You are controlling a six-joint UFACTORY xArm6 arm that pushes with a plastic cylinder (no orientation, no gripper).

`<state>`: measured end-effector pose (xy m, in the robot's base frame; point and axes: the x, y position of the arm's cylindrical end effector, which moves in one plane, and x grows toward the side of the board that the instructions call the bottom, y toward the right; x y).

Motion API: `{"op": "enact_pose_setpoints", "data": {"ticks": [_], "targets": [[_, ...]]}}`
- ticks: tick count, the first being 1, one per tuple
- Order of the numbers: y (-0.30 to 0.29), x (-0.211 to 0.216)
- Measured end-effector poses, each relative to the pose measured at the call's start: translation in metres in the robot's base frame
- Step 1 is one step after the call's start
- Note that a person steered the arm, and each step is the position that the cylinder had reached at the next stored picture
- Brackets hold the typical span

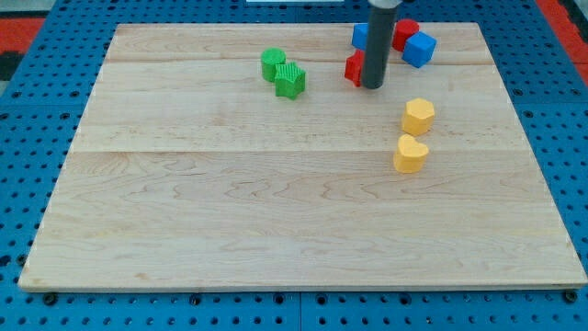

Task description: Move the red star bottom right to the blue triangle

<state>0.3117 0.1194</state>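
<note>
My tip (372, 86) rests on the board near the view's top, right of centre. A red block (353, 68), probably the red star, sits just left of the tip, touching or nearly touching it and partly hidden by the rod. A blue block (360, 36), possibly the blue triangle, lies just above it, half hidden behind the rod. A second red block (405, 33) and a blue cube (420, 49) sit right of the rod.
Two green blocks (273, 62) (289, 80) touch each other left of the tip. A yellow hexagon (418, 116) and a yellow heart-like block (411, 154) lie below right. The wooden board (276, 230) sits on a blue pegboard.
</note>
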Motion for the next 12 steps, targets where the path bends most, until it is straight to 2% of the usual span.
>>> {"op": "enact_pose_setpoints", "data": {"ticks": [1,2,3,4,6,7,12], "targets": [[0.002,0.027],[-0.044,0.045],[-0.061,0.011],[-0.049,-0.009],[0.02,-0.016],[0.009,0.01],[0.02,0.01]]}}
